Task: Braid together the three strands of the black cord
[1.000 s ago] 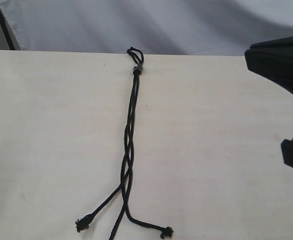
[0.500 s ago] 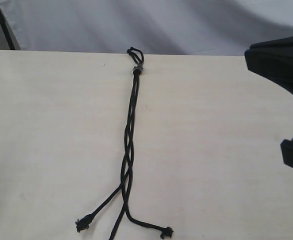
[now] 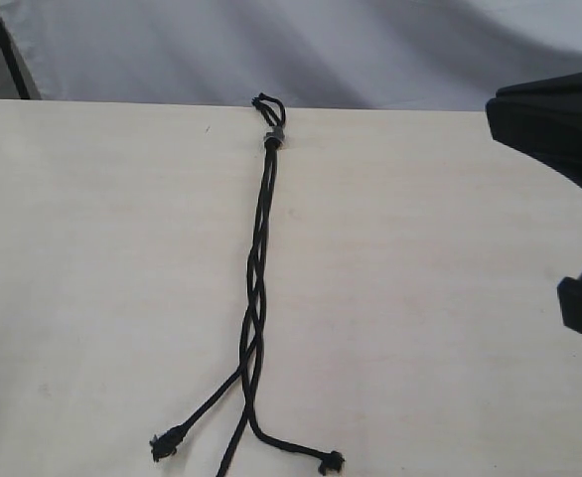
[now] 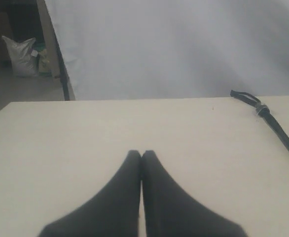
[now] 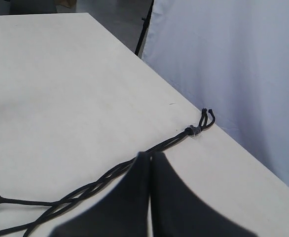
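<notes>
Left gripper (image 4: 141,154) poised over the table (image 4: 60,133), jaws pressed together, empty, black cord (image 4: 277,129) well off to its side, right gripper (image 5: 151,155) likewise closed on nothing, partly braided three strands (image 5: 110,174) ahead of its tips, grey band (image 5: 194,131) farther ahead.

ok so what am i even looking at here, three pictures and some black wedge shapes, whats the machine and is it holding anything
It is a robot with two arms, each ending in a pinching tool. One picture comes from a camera off the arms and shows a pale table; the black bulk at its right edge is probably the right arm. The other two come from cameras on the wrists, so the black wedges are the left tool and the right tool. Both are shut and hold nothing. On the table lies a thin black cord, bound by a grey band near the table's edge. Its strands are twisted together partway, then splay loose.
</notes>
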You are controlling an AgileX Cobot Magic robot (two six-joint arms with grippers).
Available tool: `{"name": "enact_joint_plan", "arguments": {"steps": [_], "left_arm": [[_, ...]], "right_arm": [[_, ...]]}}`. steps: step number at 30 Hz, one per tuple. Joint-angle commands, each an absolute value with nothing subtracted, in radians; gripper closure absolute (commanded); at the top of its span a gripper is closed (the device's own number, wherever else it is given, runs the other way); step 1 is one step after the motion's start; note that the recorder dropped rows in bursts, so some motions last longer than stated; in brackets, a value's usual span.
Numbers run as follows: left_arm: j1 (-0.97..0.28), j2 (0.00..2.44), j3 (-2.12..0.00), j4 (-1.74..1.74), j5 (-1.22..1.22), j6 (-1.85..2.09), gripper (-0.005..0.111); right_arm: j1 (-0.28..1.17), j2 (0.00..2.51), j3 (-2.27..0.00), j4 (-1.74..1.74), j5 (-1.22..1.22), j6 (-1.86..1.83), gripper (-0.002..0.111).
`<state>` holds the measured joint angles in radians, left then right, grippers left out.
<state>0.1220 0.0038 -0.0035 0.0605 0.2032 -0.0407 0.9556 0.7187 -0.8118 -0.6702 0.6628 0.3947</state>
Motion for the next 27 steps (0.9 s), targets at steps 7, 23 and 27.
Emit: {"name": "enact_joint_plan", "arguments": {"steps": [7, 23, 27], "left_arm": [[0.126, 0.0, 0.0, 0.051, 0.209, -0.037, 0.106], [0.126, 0.0, 0.0, 0.051, 0.209, -0.037, 0.106], [0.126, 0.0, 0.0, 0.051, 0.209, -0.037, 0.106]], "right_arm": [[0.955, 0.712, -0.808, -0.677, 0.656, 0.397, 0.108], [0.955, 0.704, -0.483, -0.433, 0.111, 0.366, 0.108], [0.955, 0.704, -0.334, -0.222, -0.106, 0.218, 0.108]]}}
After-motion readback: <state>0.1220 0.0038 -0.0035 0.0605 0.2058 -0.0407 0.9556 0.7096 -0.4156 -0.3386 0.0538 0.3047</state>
